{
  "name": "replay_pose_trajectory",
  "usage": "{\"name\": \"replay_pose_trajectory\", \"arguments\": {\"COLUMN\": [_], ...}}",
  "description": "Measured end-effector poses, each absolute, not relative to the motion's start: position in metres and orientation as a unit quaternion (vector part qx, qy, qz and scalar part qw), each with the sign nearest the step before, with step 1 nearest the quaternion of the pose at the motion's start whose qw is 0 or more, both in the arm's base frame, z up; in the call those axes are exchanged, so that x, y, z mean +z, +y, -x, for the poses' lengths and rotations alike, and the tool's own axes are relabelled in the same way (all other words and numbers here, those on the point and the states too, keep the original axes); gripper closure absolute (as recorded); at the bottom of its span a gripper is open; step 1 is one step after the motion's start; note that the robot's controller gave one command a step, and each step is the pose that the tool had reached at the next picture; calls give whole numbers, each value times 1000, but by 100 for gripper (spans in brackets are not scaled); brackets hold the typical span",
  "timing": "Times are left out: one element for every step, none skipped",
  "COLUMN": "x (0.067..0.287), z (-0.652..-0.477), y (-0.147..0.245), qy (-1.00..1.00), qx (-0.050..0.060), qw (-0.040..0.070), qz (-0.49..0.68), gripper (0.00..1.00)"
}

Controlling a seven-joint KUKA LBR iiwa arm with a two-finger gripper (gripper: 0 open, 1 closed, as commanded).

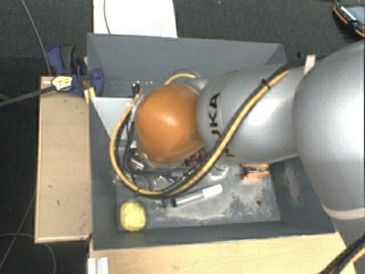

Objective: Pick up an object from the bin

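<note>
My gripper (149, 174) is low in the bin's left half, mostly hidden under the arm's orange cover, with just some dark and metal parts of its body showing below that cover. A yellow ball (132, 216) lies in the front left corner, a little in front of the gripper and apart from it. A white marker pen (198, 195) with a dark tip lies on the floor just right of the gripper, pointing left. What lies directly under the gripper is hidden.
A small orange-brown piece (255, 173) lies at the bin's middle right, beside the arm. The arm and its yellow cable cover most of the bin's middle and back. The bin's front wall is close in front of the ball.
</note>
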State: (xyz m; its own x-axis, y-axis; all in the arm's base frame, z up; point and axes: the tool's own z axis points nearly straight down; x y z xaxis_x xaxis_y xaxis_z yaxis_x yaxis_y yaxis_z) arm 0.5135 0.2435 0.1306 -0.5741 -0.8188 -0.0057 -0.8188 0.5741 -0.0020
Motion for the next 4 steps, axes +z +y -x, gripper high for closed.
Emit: {"name": "replay_pose_trajectory", "arguments": {"x": [99,70,70,70], "z": [-478,-476,-480,-480], "y": [239,253,253,253], "qy": [774,712,578,578], "qx": [3,-1,3,3], "qw": [-2,-2,2,1], "qz": [633,702,816,816], "gripper": [0,0,100,100]}}
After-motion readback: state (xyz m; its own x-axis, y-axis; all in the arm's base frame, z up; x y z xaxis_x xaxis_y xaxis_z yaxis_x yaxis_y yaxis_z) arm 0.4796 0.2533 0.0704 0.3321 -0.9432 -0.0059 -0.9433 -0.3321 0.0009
